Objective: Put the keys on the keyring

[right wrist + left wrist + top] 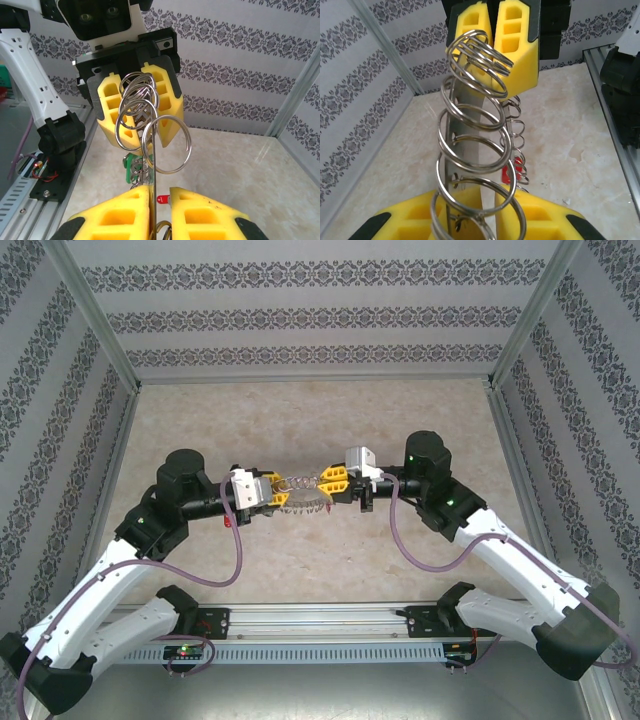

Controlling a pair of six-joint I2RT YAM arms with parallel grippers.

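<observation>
Over mid-table, the left gripper (277,491) is closing on the keyring (303,495) at its nine o'clock rim, and the right gripper (331,480) pinches three o'clock. It looks like light, hard, slick steel, with loops likely to swivel, so grip flat across one loop. A red key peeks near four o'clock; hanging or lying, I can't tell.

Left tool (284,494) and right tool (328,481) meet tip-to-tip, only the right clamped.

Two arms (95,595) with white shells, black round joints (185,475), thin purple cables (243,550), yellow hollow fingers (522,65) on black holders (160,42), small green lights (452,502)
</observation>
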